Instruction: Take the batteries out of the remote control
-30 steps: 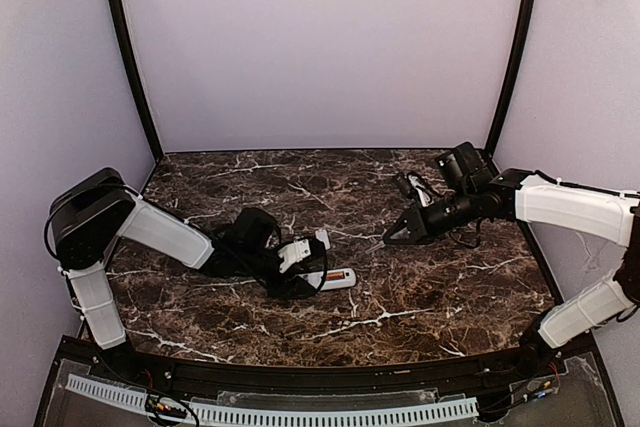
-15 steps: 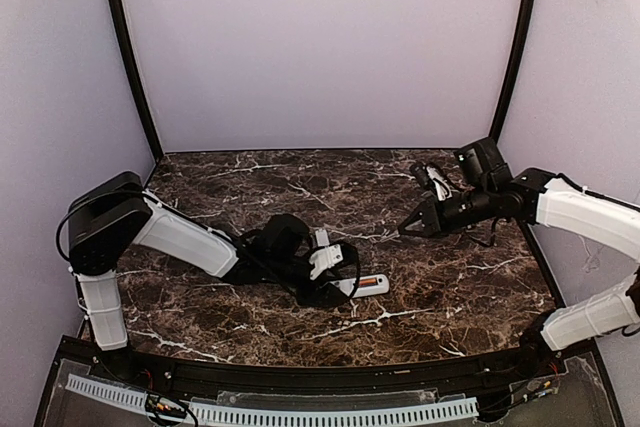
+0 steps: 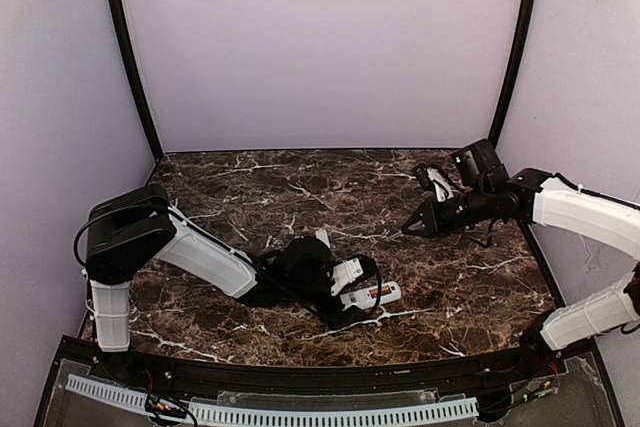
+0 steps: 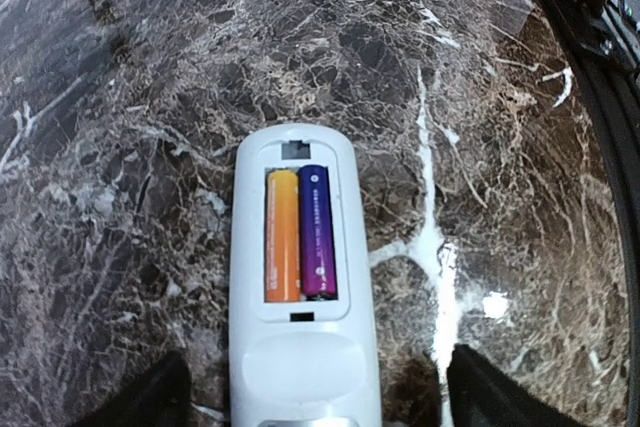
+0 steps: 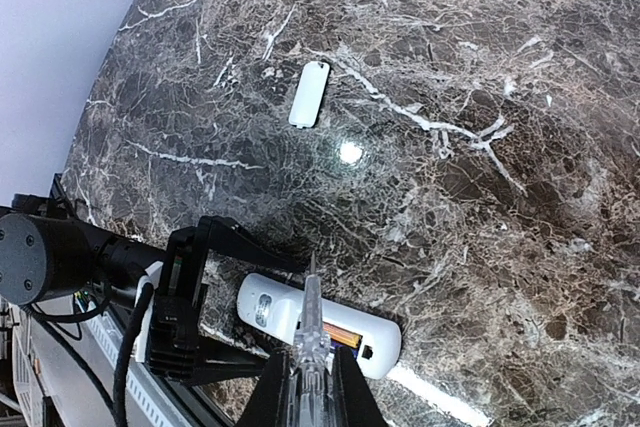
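Remote control (image 4: 300, 357), batteries (image 4: 300, 235) inside, left pincer (image 4: 318, 397) spread astride it, right pincer (image 5: 310, 307) closed on a clear pointed tool

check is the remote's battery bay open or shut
Open: the remote control shows both batteries seated inside; the white cover lies apart.

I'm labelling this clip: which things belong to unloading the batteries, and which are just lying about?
Job: remote control, compartment open; orange battery and purple battery, both seated inside.
Lying about: white battery cover, apart on the marble table.
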You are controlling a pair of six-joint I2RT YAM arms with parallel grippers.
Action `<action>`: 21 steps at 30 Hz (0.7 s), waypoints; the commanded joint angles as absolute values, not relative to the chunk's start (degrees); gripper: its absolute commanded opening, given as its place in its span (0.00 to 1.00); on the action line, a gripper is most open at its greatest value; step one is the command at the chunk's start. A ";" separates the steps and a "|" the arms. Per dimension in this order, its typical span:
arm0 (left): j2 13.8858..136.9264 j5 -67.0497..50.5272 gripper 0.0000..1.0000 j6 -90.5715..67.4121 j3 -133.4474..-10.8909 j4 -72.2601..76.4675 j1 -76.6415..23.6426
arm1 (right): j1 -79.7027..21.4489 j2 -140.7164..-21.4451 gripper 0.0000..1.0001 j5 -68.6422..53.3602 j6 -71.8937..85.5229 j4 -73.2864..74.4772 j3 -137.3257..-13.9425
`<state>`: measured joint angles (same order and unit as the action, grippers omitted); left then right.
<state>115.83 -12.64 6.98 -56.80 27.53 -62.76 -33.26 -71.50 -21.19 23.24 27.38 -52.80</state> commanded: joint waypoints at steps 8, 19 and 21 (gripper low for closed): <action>112.48 -7.50 0.99 8.44 -45.88 48.93 -62.69 | -32.96 -73.83 0.00 -19.77 24.81 25.71 -54.75; 113.61 -8.59 0.99 10.87 -41.55 58.59 -62.65 | -32.91 -74.24 0.00 -19.11 27.02 24.83 -53.52; 114.45 -9.45 0.98 11.02 -42.10 58.54 -62.45 | -32.94 -74.71 0.00 -19.16 27.31 24.57 -53.81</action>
